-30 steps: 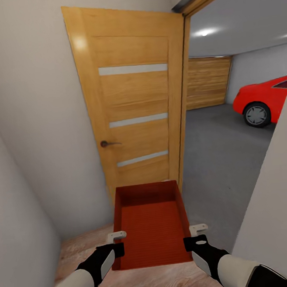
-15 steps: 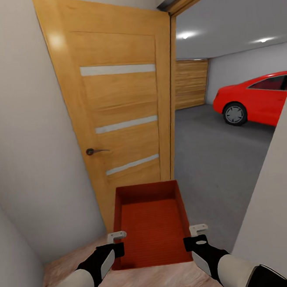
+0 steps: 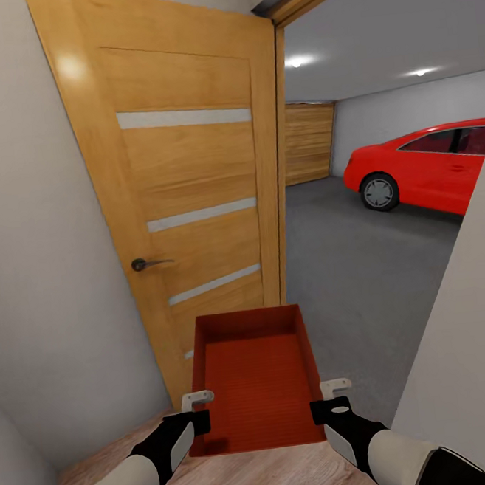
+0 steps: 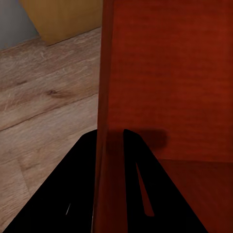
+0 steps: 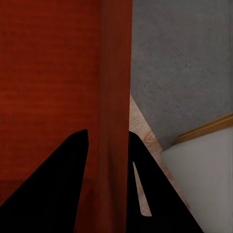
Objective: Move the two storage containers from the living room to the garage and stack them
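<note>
The view had swung toward the garage point(image 3: 392, 258), closer now, both grippers, left point(image 3: 191, 414) and right point(image 3: 330, 403), clamped on the bin point(image 3: 256, 382).

This is a home, at the doorway from a hallway into its garage. A wooden door point(image 3: 187, 203) with pale stripes and a lever handle point(image 3: 144, 264) stands open against a plain white wall, with light wood planks point(image 3: 250, 479) below it. Beyond the door lie a dark grey concrete floor point(image 3: 355, 261), a red car point(image 3: 428, 169) and a wood-slat garage door point(image 3: 309, 143).
</note>
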`<state>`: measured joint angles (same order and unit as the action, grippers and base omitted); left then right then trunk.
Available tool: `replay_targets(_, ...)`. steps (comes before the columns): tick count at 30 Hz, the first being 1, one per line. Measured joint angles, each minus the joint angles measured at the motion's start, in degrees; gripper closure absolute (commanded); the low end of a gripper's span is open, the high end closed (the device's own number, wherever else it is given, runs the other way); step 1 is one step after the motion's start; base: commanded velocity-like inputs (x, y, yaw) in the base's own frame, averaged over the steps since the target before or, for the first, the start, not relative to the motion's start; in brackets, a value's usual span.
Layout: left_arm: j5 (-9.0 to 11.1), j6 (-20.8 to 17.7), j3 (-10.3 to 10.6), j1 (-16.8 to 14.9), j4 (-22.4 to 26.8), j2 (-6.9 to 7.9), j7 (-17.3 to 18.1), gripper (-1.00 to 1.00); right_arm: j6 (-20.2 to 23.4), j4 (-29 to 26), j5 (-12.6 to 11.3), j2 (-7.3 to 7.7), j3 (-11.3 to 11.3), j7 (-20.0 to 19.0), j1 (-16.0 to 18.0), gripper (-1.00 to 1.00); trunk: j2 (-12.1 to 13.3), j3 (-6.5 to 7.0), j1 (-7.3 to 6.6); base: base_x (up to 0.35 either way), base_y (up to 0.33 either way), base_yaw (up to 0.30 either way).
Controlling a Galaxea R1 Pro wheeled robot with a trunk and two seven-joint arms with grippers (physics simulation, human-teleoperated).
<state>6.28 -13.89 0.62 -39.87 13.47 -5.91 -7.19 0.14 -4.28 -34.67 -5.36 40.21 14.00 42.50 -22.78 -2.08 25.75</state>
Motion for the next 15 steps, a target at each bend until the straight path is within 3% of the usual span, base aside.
replay_targets(15, 0.6, 0.0, 0.4, 0.0, 0.0, 0.04, -0.1, 1.00, 0.0, 0.0, 0.0, -0.01, 0.0, 0.0, 0.0, 1.00, 0.0, 0.00, 0.00, 0.000, 0.000, 0.000)
